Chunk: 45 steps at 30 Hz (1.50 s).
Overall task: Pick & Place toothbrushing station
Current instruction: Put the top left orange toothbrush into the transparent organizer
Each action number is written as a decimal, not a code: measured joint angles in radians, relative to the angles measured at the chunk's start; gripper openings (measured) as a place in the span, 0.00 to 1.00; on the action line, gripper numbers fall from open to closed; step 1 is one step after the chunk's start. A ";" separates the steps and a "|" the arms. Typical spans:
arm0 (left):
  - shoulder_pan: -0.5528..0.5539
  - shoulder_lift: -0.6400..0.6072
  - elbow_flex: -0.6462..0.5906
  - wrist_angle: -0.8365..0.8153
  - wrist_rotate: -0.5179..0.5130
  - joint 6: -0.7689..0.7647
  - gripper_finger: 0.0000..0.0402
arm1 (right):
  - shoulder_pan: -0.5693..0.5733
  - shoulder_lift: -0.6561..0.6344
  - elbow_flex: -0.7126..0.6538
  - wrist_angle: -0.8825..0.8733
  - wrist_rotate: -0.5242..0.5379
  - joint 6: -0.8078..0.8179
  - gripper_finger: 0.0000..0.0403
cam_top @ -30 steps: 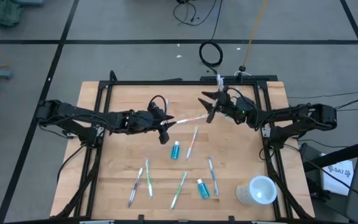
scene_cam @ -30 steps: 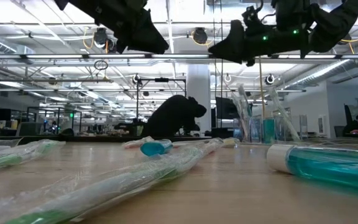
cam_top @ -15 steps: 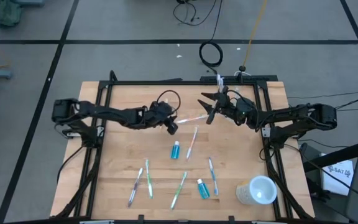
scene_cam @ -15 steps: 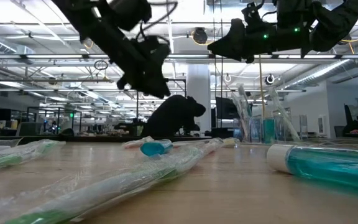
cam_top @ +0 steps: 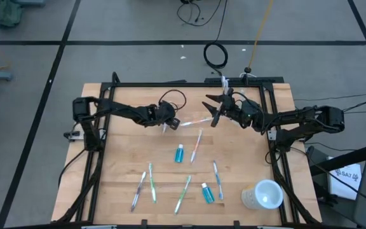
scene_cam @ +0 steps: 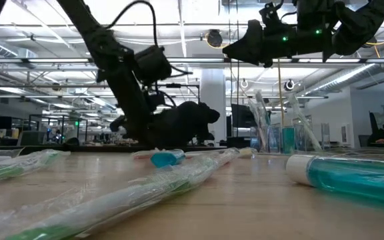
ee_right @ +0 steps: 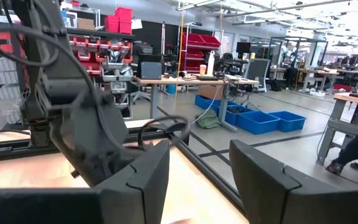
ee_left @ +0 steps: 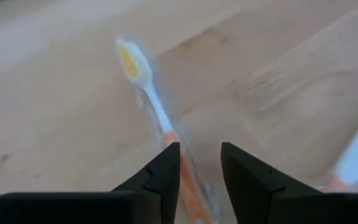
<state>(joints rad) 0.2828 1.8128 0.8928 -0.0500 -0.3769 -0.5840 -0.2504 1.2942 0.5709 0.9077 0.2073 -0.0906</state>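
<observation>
A wrapped toothbrush point(cam_top: 192, 120) with an orange handle and a white neck point(ee_left: 157, 106) lies on the wooden table, far of its middle. My left gripper point(cam_top: 168, 123) point(ee_left: 199, 149) is open and slants down over its handle end, one finger on each side; whether they touch it does not show. My right gripper point(cam_top: 212, 113) point(ee_right: 197, 152) hangs open high above one end of another toothbrush, with nothing between its fingers. A clear tumbler point(scene_cam: 282, 137) with wrapped toothbrushes standing in it is at the far edge, right of centre.
Several wrapped toothbrushes point(cam_top: 196, 145) point(cam_top: 151, 181) point(cam_top: 183, 192) point(cam_top: 217, 179) and two blue white-capped tubes point(cam_top: 180, 153) point(cam_top: 206, 193) lie scattered over the near half. A larger whitish cup point(cam_top: 264, 194) lies at the near right corner. A black frame point(cam_top: 170, 83) runs round the table.
My left gripper has come down from high above the table and gone toward the far edge, rolling as it went, and now stands low over the orange-handled toothbrush's handle end. The toothbrush has not moved.
</observation>
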 joint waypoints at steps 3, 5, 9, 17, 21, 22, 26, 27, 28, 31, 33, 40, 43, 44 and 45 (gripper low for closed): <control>0.004 0.016 0.002 0.000 -0.025 0.002 0.30 | 0.000 0.000 0.000 0.000 0.000 0.000 0.40; 0.005 0.018 0.000 -0.010 -0.026 0.016 0.30 | 0.000 0.000 0.000 0.000 0.000 0.000 0.40; 0.003 -0.023 0.001 -0.009 -0.032 0.040 0.30 | -0.001 0.000 0.000 0.000 0.000 0.000 0.40; 0.023 -0.032 0.001 -0.080 -0.015 -0.006 0.30 | -0.001 0.000 0.000 0.000 0.000 0.001 0.40; 0.028 -0.032 0.001 -0.089 0.011 -0.009 0.30 | -0.001 0.000 0.000 0.000 0.000 0.021 0.40; 0.028 -0.032 0.001 -0.086 0.029 -0.008 0.30 | -0.001 0.000 0.000 0.000 0.000 0.027 0.40; 0.028 -0.032 0.001 -0.071 0.055 -0.015 0.30 | -0.001 0.000 0.000 0.000 0.000 0.029 0.40; 0.028 -0.032 0.001 -0.072 0.055 -0.023 0.30 | -0.001 0.000 0.000 0.000 0.000 0.029 0.40; 0.028 -0.032 0.001 -0.075 0.055 -0.025 0.30 | -0.001 0.000 0.000 0.000 0.000 0.029 0.40; 0.028 -0.025 0.001 -0.078 0.056 -0.025 0.30 | -0.001 0.000 0.000 0.000 0.000 0.029 0.40; 0.028 -0.016 0.001 -0.081 0.073 -0.028 0.30 | -0.001 0.000 0.000 0.000 0.000 0.030 0.40; 0.030 0.023 0.004 -0.075 0.098 -0.021 0.30 | -0.001 0.000 0.000 0.000 0.000 0.030 0.40; 0.029 0.013 0.003 -0.075 0.105 0.009 0.25 | -0.001 0.000 0.000 0.000 0.000 0.030 0.40; 0.026 0.008 0.002 -0.071 0.108 0.031 0.22 | -0.001 0.000 0.000 0.000 0.000 0.030 0.40; 0.024 0.004 0.001 -0.067 0.112 0.049 0.18 | -0.001 0.000 0.000 0.000 0.000 0.030 0.40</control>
<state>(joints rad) 0.3064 1.8166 0.8941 -0.1170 -0.2646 -0.5345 -0.2512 1.2945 0.5713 0.9077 0.2073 -0.0605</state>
